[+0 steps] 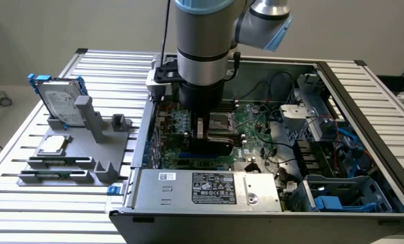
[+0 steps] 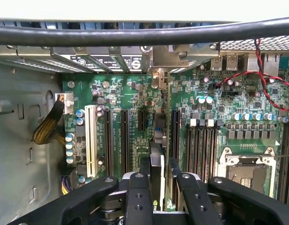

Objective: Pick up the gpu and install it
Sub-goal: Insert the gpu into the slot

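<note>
The arm [image 1: 202, 51] reaches straight down into the open computer case [image 1: 364, 101] lying on the slatted desk [image 1: 106, 66]. Seen from the wrist, the pincer [image 2: 159, 164] is closed on the gpu [image 2: 156, 136]. The card stands upright and edge-on between the two black fingers [image 2: 144, 171], which press on its flat faces. It sits over the long expansion slots of the green motherboard [image 2: 125, 93], between the white slot [image 2: 90, 140] and the empty processor socket [image 2: 247, 171]. Its far end points toward the slot covers on the case's rear wall. I can't tell whether its lower edge is down in a slot. Outside the case, toward the exterior view's left, a gray holder [image 1: 86, 152] carries a blue-framed hard drive [image 1: 56, 99] and a small square processor chip [image 1: 53, 145].
</note>
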Available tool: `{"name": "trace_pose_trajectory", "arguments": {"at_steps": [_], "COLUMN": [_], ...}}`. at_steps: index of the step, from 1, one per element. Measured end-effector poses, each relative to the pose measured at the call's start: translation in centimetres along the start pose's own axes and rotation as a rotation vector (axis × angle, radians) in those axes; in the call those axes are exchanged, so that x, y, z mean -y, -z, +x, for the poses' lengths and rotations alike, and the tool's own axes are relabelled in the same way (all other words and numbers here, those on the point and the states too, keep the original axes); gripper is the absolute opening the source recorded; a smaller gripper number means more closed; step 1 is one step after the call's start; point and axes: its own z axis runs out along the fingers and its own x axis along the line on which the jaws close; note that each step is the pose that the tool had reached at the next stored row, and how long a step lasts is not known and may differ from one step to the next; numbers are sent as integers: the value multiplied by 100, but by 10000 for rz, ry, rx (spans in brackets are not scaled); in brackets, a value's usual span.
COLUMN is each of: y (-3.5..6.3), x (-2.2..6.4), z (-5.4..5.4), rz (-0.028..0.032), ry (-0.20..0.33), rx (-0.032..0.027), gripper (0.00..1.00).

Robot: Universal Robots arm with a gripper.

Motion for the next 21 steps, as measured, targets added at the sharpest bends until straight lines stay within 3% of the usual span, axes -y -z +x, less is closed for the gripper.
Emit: {"name": "trace_pose_trajectory", "arguments": {"at_steps": [21], "y": [-23], "x": [-18], "z": [0], "rz": [-5], "ry": [263], "rx": [4], "gripper": [26]}}
